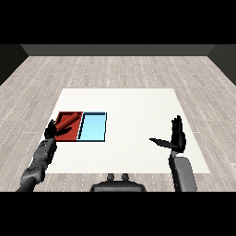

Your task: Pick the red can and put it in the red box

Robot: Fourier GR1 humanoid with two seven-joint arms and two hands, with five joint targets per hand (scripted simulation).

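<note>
A white table (pixel 138 133) fills the middle of the view. On it, toward nine o'clock from the table's centre, lies a light blue tray (pixel 93 127), a shallow rectangle with a dark rim, its long side running toward twelve o'clock. All around the table spreads a pale wooden floor (pixel 120 69), ending at twelve o'clock against a dark wall (pixel 117 50).

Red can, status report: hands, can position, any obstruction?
Left hand curled round red can, can tilted over red tray. Right hand open, fingers straight, holding nothing. Light blue tray alongside, nothing blocking.
</note>
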